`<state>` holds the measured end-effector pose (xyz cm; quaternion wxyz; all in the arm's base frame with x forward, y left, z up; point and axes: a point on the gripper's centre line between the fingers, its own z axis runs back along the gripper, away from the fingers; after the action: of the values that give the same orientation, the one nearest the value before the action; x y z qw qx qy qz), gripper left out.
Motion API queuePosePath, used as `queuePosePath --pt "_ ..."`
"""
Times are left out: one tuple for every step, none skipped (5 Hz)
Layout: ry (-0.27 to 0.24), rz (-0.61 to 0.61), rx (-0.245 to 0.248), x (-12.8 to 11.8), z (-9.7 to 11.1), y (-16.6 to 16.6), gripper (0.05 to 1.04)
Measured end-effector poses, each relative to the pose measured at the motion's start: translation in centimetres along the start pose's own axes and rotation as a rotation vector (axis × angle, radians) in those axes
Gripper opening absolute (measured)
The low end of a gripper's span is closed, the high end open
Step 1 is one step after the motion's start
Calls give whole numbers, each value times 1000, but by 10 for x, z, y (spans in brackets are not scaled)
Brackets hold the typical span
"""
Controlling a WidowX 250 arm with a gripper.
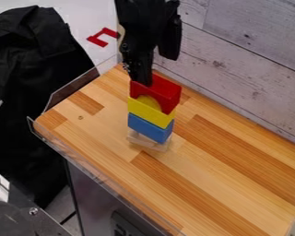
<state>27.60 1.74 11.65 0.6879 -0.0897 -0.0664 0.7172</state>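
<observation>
The black gripper [141, 73] hangs down from the top edge, its lower end at the upper left of a red arch-shaped block [167, 94]. Whether it holds the block or only touches it, I cannot tell. That red block tops a stack, above a yellow block [149, 113]. A rounded yellow part [150, 100] shows within the red arch. Under the yellow block is a blue block [149, 129], and a pale wooden piece [147, 142] forms the bottom of the stack on the wooden tabletop [217, 184].
A clear plastic edge [70, 90] borders the tabletop at the left. Behind it rises a whitewashed plank wall [242, 64]. Black cloth [33, 60] lies at the left, and a red shape [98, 38] is on the white surface beyond.
</observation>
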Motion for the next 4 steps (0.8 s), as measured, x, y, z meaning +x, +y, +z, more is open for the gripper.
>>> queuePosePath --pt "3 1 28 -1 -7 5 1000" --pt "35 10 58 -4 -20 5 1000" --pt "53 24 73 -3 -27 6 1000" --pt "55 26 96 -3 -31 8 968"
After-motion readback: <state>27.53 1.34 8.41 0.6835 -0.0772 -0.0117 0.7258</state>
